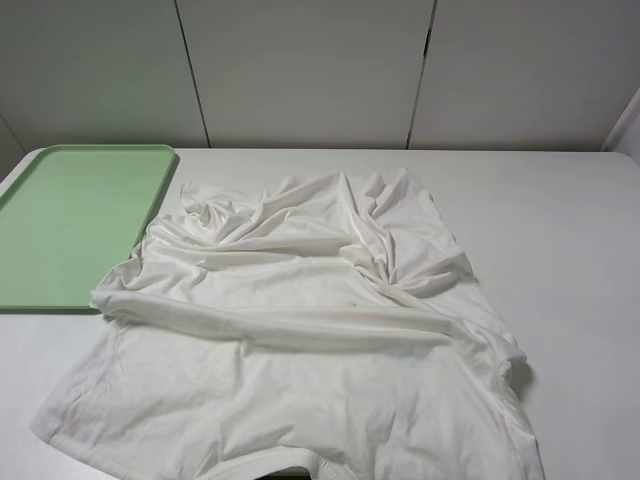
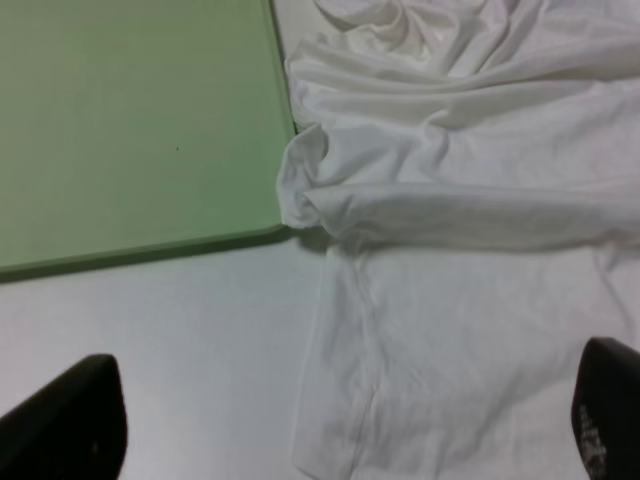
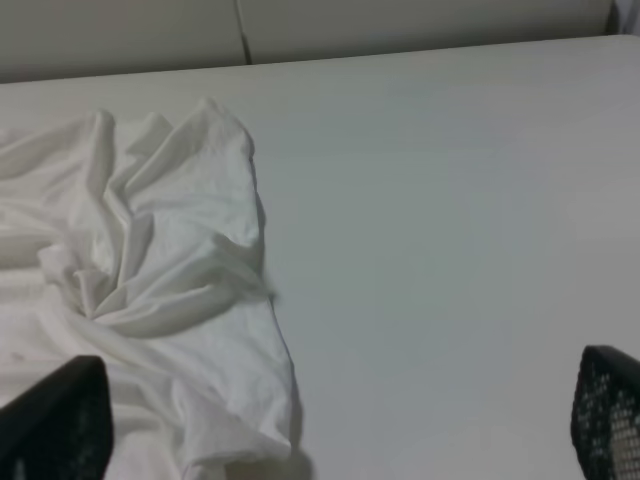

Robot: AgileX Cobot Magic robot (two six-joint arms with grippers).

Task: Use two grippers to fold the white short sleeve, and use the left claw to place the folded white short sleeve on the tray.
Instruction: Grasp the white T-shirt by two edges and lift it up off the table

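The white short sleeve lies crumpled on the white table, its far half bunched and folded toward a ridge across the middle. To its left the green tray sits bare, with the shirt's left edge touching its near right corner. Neither gripper shows in the exterior high view. In the left wrist view my left gripper hangs open above the shirt's near left edge, beside the tray. My right gripper is open too, above the shirt's right edge, with nothing between its fingers.
Bare white table stretches to the right of the shirt and behind it. A pale panelled wall rises along the table's far edge. The shirt's near hem runs out of view at the front.
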